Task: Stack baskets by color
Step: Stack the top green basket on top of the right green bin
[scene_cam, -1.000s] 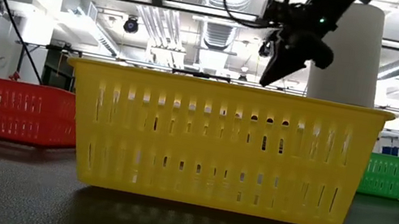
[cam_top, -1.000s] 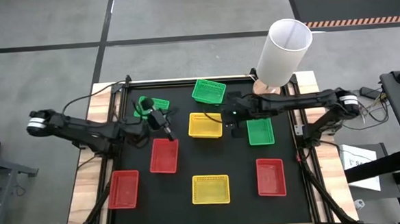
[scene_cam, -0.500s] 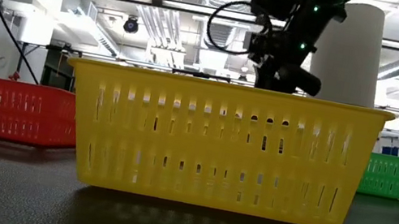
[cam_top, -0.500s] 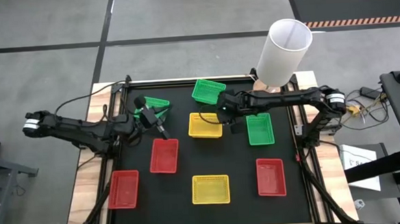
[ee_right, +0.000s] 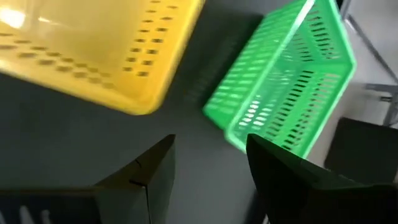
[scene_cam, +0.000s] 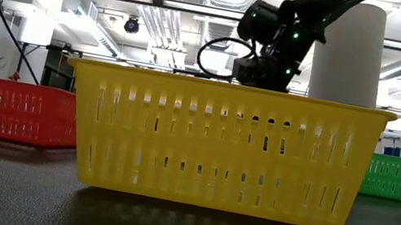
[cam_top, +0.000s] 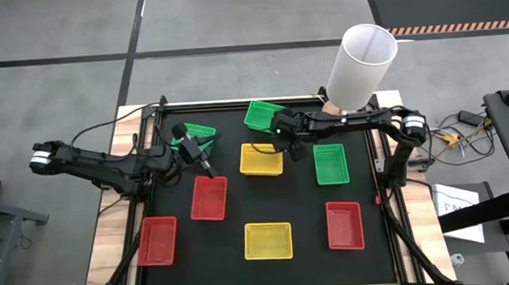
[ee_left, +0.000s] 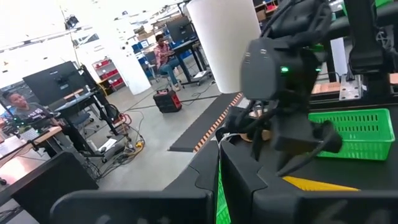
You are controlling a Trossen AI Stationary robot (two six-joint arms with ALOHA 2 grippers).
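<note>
1. Two arms reach over the black table from its left and right edges.
2. The right gripper hovers near the far edge, between the far green basket and the yellow basket at the middle. Its fingers stand apart with nothing between them; the right wrist view looks past them at bare table, with a corner of that green basket just ahead.
3. The left gripper hangs near the far left part of the table with its jaws together, closed on nothing, near a green basket, which shows as a thin green edge between its fingers in the left wrist view.
4. A third green basket lies toward the right edge.
5. Red baskets lie apart: one left of centre, one at the near left corner, one near the right edge.
6. A second yellow basket sits at the middle of the near edge.
7. A tall white cylinder stands at the far right corner.
</note>
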